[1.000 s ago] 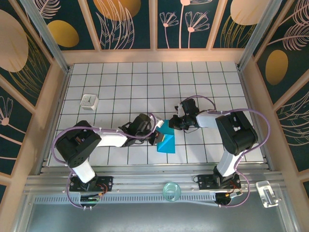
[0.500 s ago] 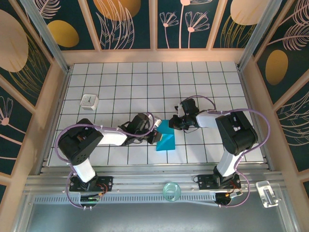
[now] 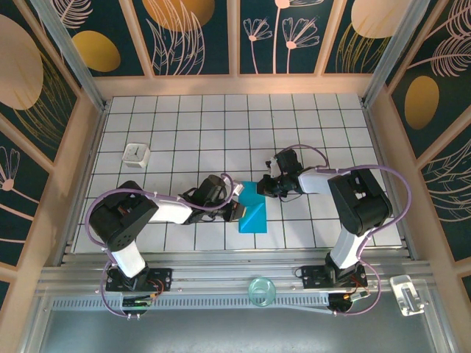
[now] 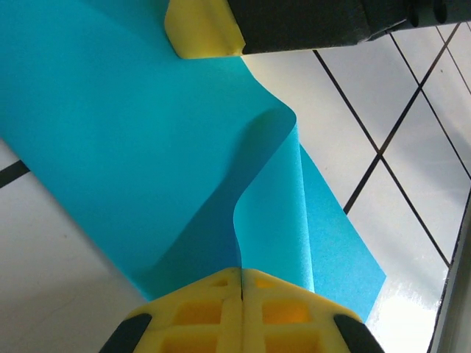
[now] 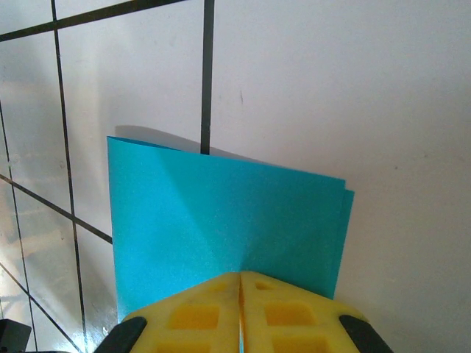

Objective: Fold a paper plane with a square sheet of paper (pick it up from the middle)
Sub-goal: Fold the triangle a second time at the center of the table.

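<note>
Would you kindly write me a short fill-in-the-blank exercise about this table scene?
1. Both the left gripper and the right gripper are shut on the blue ____.
2. The small cube is ____ in colour.
3. That cube sits on the ____ arm's side of the table.
4. The fingertips of both grippers are ____ in colour.

Missing words: paper; white; left; yellow.

The left gripper had its yellow jaws pinched together on an edge of the teal paper sheet. One flap curled up above the white tiled table. Another yellow fingertip rested on the sheet's far part.
</note>
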